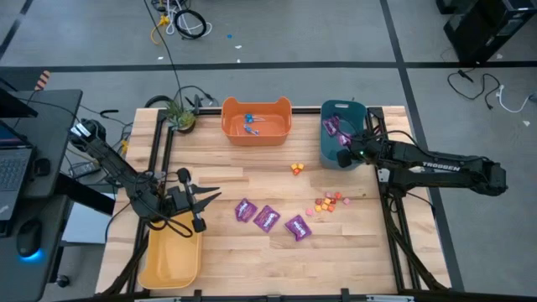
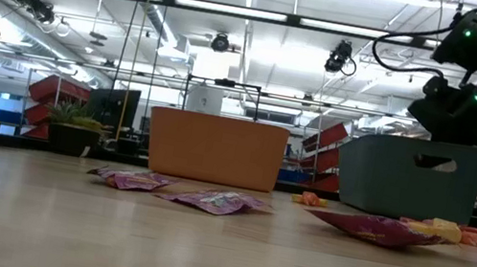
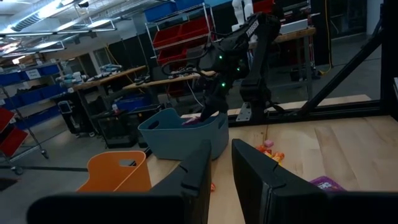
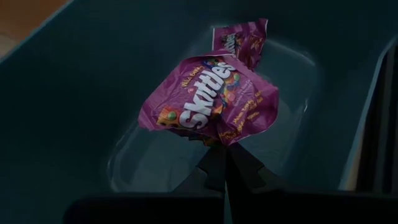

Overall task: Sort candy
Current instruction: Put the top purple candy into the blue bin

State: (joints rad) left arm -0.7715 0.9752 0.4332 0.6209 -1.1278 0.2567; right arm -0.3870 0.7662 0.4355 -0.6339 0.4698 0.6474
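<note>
A: Right gripper (image 4: 225,163) position?
B: Inside the deep teal plastic bin (image 4: 74,81), fingers pinched together on one edge of a crumpled shiny purple Skittles packet (image 4: 211,99), which hangs just ahead of the fingertips. A second purple packet (image 4: 242,36) lies on the bin floor beyond it.

A: Left gripper (image 1: 210,197)?
B: Hovering just past the far corner of the shallow yellow plastic bin (image 1: 172,260), fingers a little apart with nothing between them, pointing across the bare wooden table (image 1: 352,243) toward the loose candy.

A: Candy left on the table?
B: Three flat purple packets (image 1: 268,218) in a row, near the left gripper's fingertips on the side toward the right arm. Farther the same way, a cluster of tiny orange, red and pink pieces (image 1: 329,202), near the teal bin. A small clump of orange pieces (image 1: 297,169) sits in front of the gap between the teal bin and the orange plastic bin (image 1: 256,130).

A: Orange bin contents?
B: Blue-wrapped lollipops (image 1: 251,123) lie inside, well away from both grippers.
</note>
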